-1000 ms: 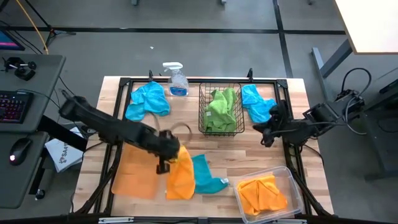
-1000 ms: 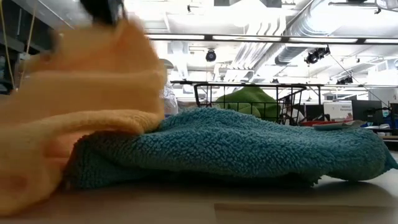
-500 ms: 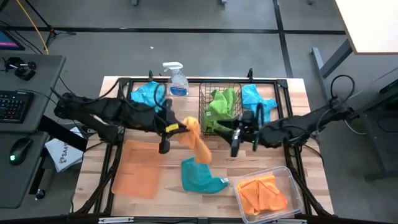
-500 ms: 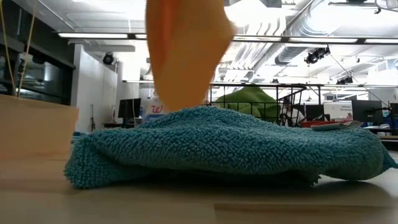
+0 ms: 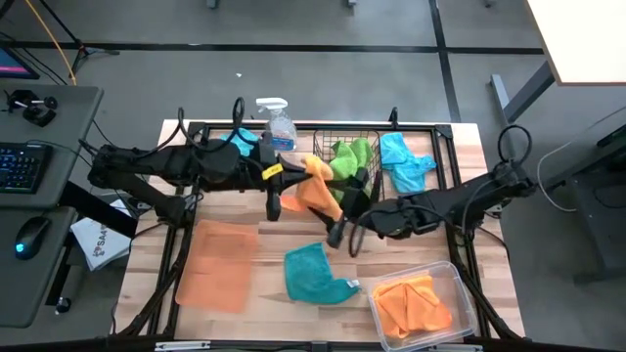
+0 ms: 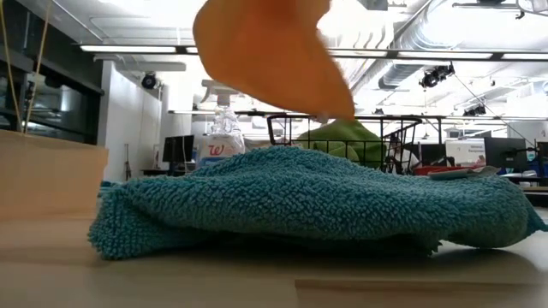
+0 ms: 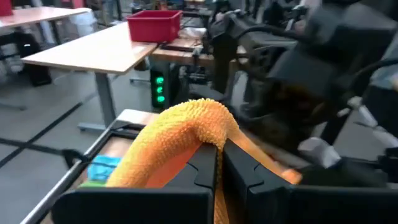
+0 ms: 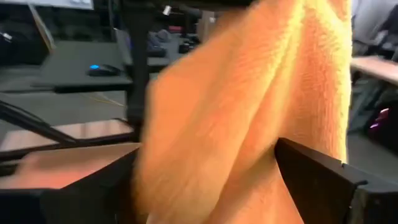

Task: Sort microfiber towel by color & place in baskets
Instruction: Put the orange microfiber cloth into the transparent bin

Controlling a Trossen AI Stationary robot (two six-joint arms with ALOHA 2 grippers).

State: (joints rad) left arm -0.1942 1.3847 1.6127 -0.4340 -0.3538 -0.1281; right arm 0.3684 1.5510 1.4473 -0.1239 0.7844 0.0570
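While the left hand (image 5: 273, 208) hangs over the middle of the wooden counter (image 5: 460, 156), it pinches a soft orange microfiber towel (image 5: 315, 192) that dangles clear of the surface; the left wrist view shows both dark fingers (image 7: 239, 171) clamped on the cloth (image 7: 180, 134).

Towel count from above: two orange, the second crumpled in the clear plastic rectangular bin (image 5: 460, 284) at the near right corner. Three turquoise: one loose on the counter near the front (image 5: 315, 274), one at the far left beside the clear spray bottle with a blue label (image 5: 278, 125), mostly hidden by the left arm, and one at the far right (image 5: 403, 161). Green: a lime heap (image 5: 353, 156) in the black wire mesh basket (image 5: 329, 135), number unclear. A flat translucent orange tray (image 5: 215, 277) lies at the near left.

The left arm reaches in high from the left. The right arm stretches in from the right, its right hand (image 5: 340, 235) just below the hanging orange towel, fingers spread open on either side of the cloth (image 8: 249, 118) in its wrist view.
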